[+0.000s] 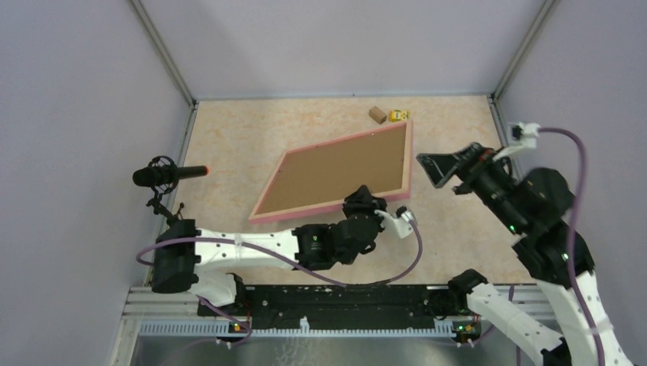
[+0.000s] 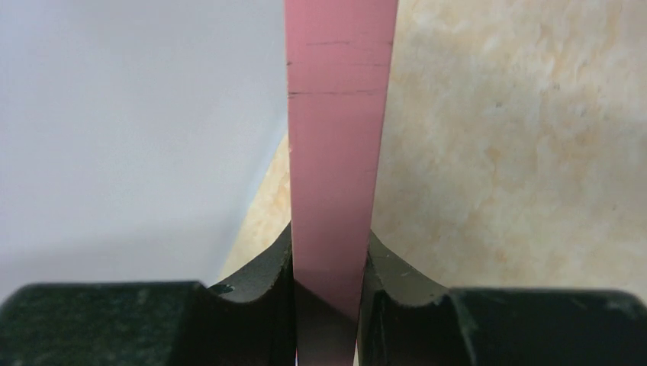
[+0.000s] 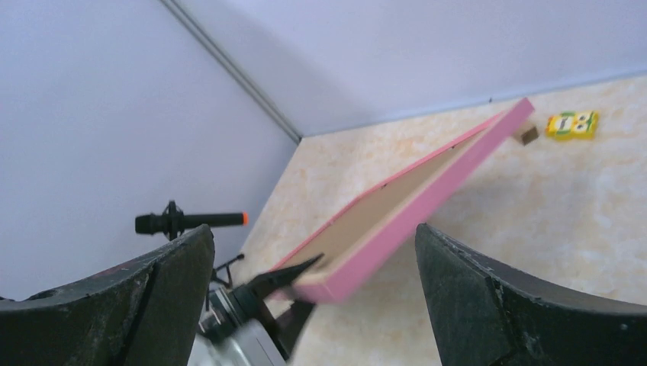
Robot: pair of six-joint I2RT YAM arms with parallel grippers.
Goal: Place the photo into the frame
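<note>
Left gripper [image 2: 328, 263] pinches the frame [image 2: 336, 152] rail, tilted up; right gripper [image 1: 436, 169] gapes empty; next likely setting the frame down.

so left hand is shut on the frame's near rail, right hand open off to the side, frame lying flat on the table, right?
Not flat. The frame is tilted, its near end held up off the table by the left hand; the right wrist view shows it. The rest holds: left hand shut on the near rail, right hand open to the side.
</note>
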